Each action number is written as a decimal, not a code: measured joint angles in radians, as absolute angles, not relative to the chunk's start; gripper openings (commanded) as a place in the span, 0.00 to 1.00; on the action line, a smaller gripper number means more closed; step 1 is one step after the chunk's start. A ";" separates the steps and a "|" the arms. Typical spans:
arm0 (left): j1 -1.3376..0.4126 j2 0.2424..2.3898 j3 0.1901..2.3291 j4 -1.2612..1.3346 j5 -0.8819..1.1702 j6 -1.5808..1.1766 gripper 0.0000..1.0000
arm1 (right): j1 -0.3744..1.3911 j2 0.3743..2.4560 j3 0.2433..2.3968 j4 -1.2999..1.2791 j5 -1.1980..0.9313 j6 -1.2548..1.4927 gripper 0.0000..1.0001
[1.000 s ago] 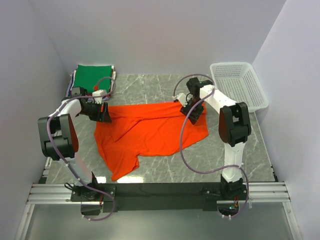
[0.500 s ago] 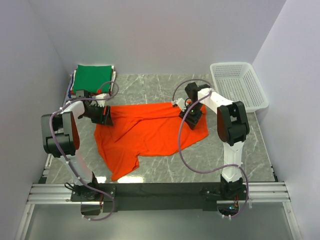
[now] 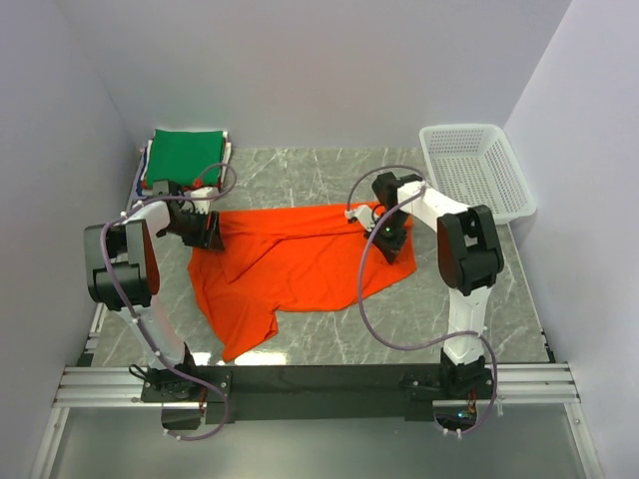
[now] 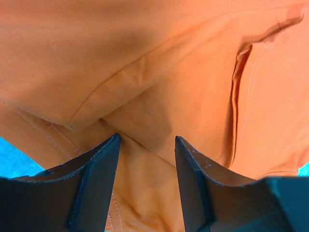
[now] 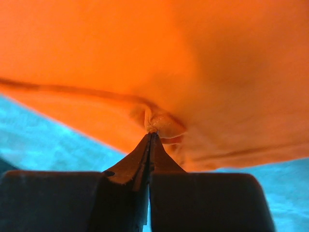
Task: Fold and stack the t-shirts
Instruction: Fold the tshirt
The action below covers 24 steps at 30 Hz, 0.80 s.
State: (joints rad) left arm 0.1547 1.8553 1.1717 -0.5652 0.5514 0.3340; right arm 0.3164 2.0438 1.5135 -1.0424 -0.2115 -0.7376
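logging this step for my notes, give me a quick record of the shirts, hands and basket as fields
orange shirt: spread out and crumpled mid table, not folded
green shirt: lying flat in the far left corner
left hand: open, at the orange shirt's left edge
right hand: shut, pinching a fold on the orange shirt's right side
basket: far right corner, apart from both shirts

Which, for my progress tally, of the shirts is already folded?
The green shirt in the far left corner, a neat folded rectangle. The orange shirt lies spread out and rumpled.
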 measured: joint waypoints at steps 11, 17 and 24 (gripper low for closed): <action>0.158 1.864 1.180 -0.561 0.551 0.327 0.55 | 0.286 1.733 1.284 -1.073 -0.236 -0.778 0.00; 0.167 1.866 1.181 -0.558 0.552 0.327 0.54 | 0.276 1.615 1.043 -1.075 -0.196 -0.812 0.00; 0.176 1.871 1.184 -0.552 0.552 0.327 0.53 | 0.238 1.578 0.878 -1.056 -0.121 -0.841 0.00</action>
State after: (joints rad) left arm 0.1761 1.8706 1.1843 -0.5518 0.5518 0.3275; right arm 0.2379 1.5784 0.8776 -1.0557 -0.1215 -0.8413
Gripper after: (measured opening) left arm 0.534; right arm 0.005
